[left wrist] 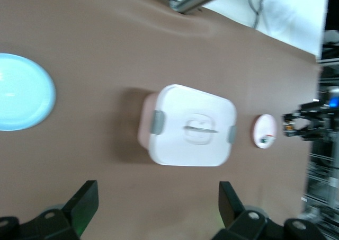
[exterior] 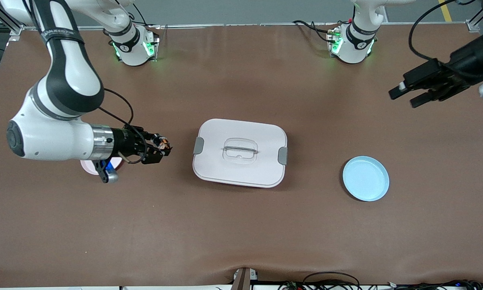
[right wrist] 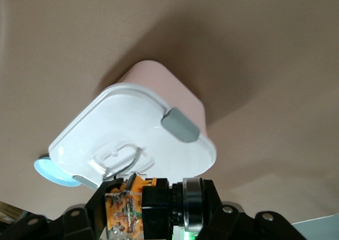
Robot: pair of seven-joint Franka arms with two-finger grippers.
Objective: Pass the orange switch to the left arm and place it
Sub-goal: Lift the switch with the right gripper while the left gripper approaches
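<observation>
The orange switch [exterior: 163, 141], a small black block with an orange-brown section, is up in the air with my right gripper [exterior: 160, 150] shut on it. It hangs over the table between the pink plate [exterior: 89, 166] and the box [exterior: 240, 152]. In the right wrist view the orange switch [right wrist: 126, 208] fills the jaws, with the white box [right wrist: 132, 139] lying ahead. My left gripper [exterior: 407, 95] hovers open and empty over the left arm's end of the table. Its fingers [left wrist: 85, 200] stand wide apart, and the box [left wrist: 192, 125] shows past them.
A light blue plate [exterior: 365, 178] lies between the box and the left arm's end, nearer the front camera. The pink plate [left wrist: 264, 131] carries a small white-and-green part; the right arm hides most of it in the front view.
</observation>
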